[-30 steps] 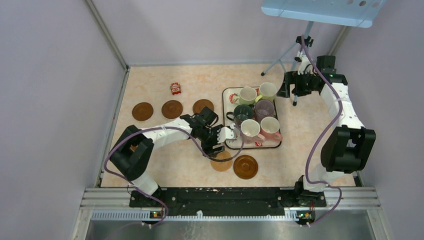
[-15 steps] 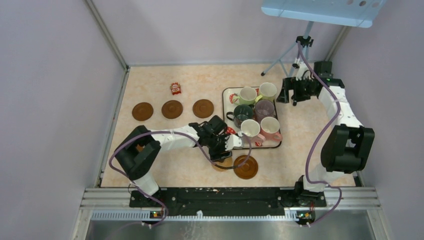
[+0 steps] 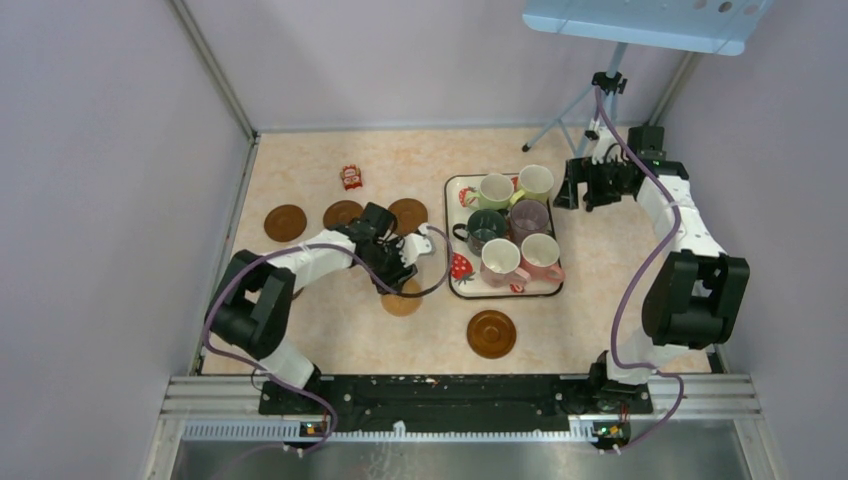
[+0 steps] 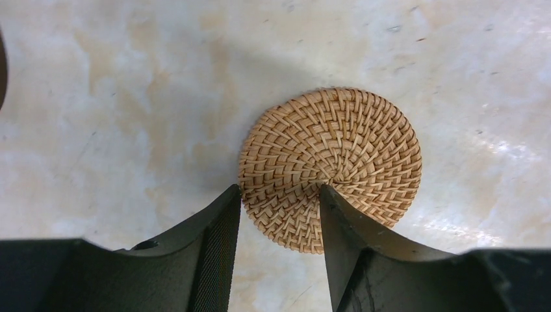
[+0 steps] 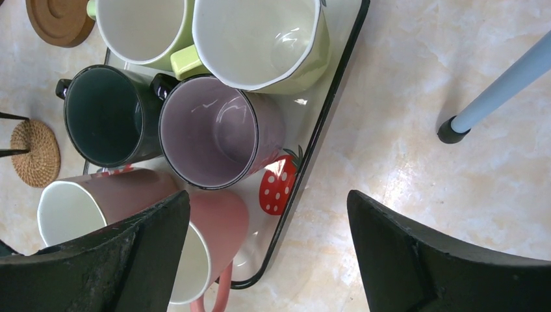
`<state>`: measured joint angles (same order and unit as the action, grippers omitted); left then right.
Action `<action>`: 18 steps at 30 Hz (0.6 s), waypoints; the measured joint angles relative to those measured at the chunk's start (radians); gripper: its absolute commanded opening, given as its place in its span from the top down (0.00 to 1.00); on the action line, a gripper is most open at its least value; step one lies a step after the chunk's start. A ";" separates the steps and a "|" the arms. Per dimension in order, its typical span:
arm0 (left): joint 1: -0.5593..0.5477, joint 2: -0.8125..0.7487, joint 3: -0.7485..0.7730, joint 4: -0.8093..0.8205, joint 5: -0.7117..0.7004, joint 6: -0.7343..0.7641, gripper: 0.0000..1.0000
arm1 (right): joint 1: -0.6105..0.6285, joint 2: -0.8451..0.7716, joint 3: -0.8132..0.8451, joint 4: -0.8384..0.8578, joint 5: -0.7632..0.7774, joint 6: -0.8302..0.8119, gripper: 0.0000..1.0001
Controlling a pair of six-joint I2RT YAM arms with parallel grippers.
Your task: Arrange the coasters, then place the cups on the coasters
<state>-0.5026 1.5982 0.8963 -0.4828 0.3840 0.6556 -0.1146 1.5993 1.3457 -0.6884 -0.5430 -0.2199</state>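
The tan woven coaster (image 3: pixel 405 304) (image 4: pixel 338 149) lies left of the tray. My left gripper (image 3: pixel 396 274) (image 4: pixel 279 190) has narrowed onto it, with one finger (image 4: pixel 217 237) at its rim and the other (image 4: pixel 344 240) on its top near the centre. Dark brown coasters (image 3: pixel 285 222) (image 3: pixel 343 213) (image 3: pixel 408 211) form a row behind, and another (image 3: pixel 491 333) lies nearer the front. Green (image 5: pixel 107 117), purple (image 5: pixel 208 130), yellow-green (image 5: pixel 260 39) and pink (image 5: pixel 217 224) cups stand on the tray (image 3: pixel 505 294). My right gripper (image 3: pixel 570 186) (image 5: pixel 268 195) hangs open over the tray's far right edge, holding nothing.
A small red packet (image 3: pixel 351 177) lies behind the coaster row. A tripod (image 3: pixel 560 125) stands at the back right, one foot (image 5: pixel 448 130) close to my right gripper. Walls enclose the table on the left, back and right.
My left gripper has slid left and away from the front edge, and the tan coaster came with it while the jaws narrowed. The right arm has shifted only slightly.
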 measured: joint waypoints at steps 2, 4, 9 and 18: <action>0.022 0.014 0.018 -0.009 -0.007 0.000 0.47 | 0.000 -0.002 -0.005 0.005 0.000 0.003 0.11; 0.025 0.041 0.047 -0.023 -0.008 -0.002 0.47 | 0.000 -0.002 -0.005 0.010 -0.001 0.005 0.11; 0.025 0.114 0.131 -0.037 -0.008 -0.008 0.47 | 0.000 -0.002 -0.005 0.013 0.000 0.007 0.11; 0.025 0.148 0.169 -0.034 -0.010 -0.029 0.47 | 0.000 -0.003 -0.005 0.012 0.000 0.007 0.11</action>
<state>-0.4774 1.7462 1.0657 -0.5163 0.3740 0.6266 -0.1146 1.5967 1.3403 -0.6765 -0.5430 -0.2127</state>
